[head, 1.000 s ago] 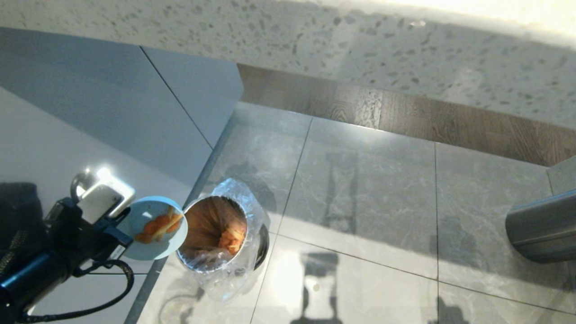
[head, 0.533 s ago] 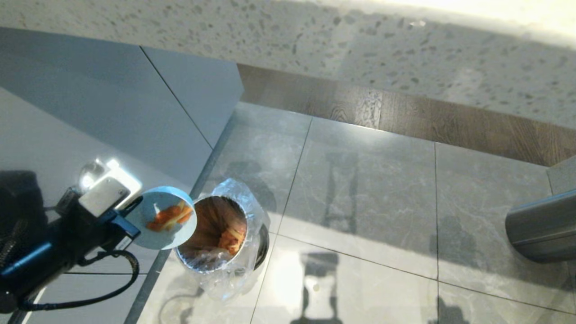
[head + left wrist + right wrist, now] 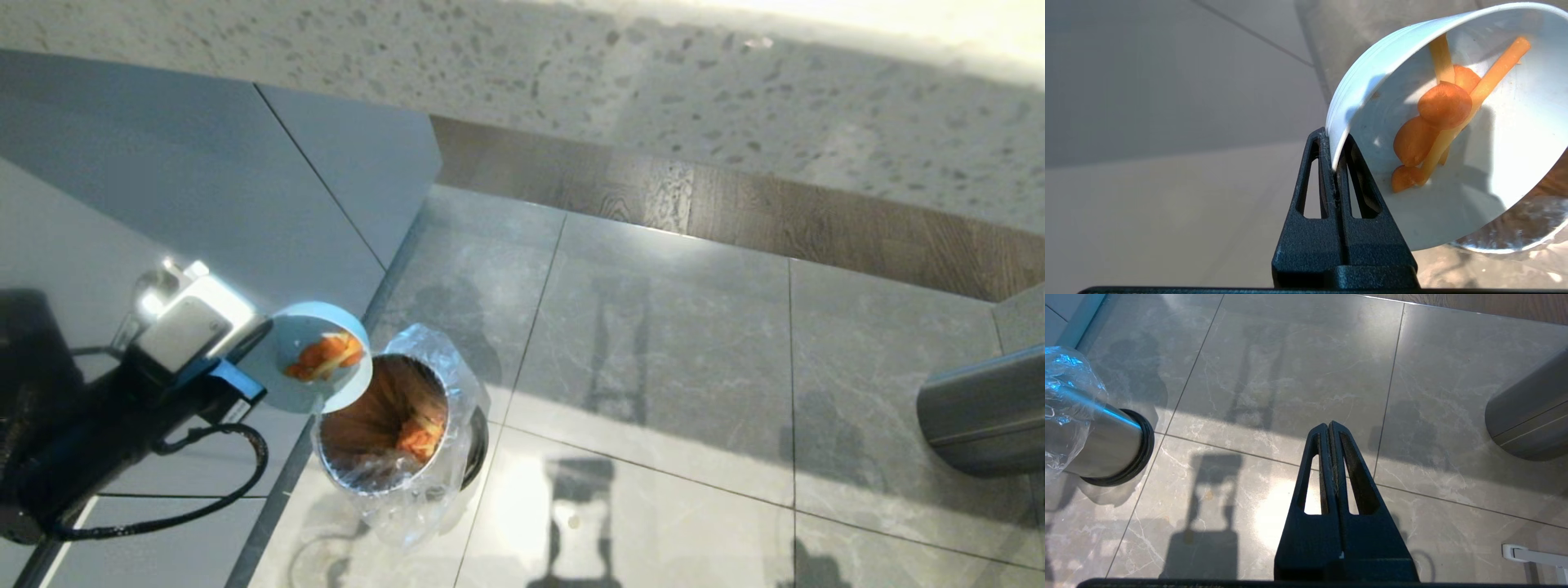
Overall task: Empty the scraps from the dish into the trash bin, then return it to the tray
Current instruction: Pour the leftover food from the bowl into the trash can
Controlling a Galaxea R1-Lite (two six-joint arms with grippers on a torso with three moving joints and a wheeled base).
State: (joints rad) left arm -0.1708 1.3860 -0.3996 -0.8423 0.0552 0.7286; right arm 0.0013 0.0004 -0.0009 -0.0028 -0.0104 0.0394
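My left gripper (image 3: 1334, 143) is shut on the rim of the dish (image 3: 1494, 183), a small light-blue bowl tipped steeply on its side. The scraps (image 3: 1443, 106), orange chunks and pale sticks, still cling inside it. In the head view the dish (image 3: 343, 392) hangs over the far-left rim of the trash bin (image 3: 461, 392), a shiny metal bin with a crinkly clear liner. More orange pieces (image 3: 418, 437) lie inside the bin. My right gripper (image 3: 1329, 426) is shut and empty above the floor tiles, to the right of the trash bin (image 3: 1106, 445). The tray is out of view.
A grey cabinet front (image 3: 163, 204) stands on the left, right beside the bin. A larger dark-grey bin (image 3: 988, 408) sits at the right edge. A wooden strip (image 3: 735, 212) lies beyond the grey tiles (image 3: 653, 367), and a speckled countertop crosses the top of the head view.
My left gripper has carried the dish away from me and to the right, so it now overlaps the bin's rim. The scraps have stayed in the dish. The right arm has not moved.
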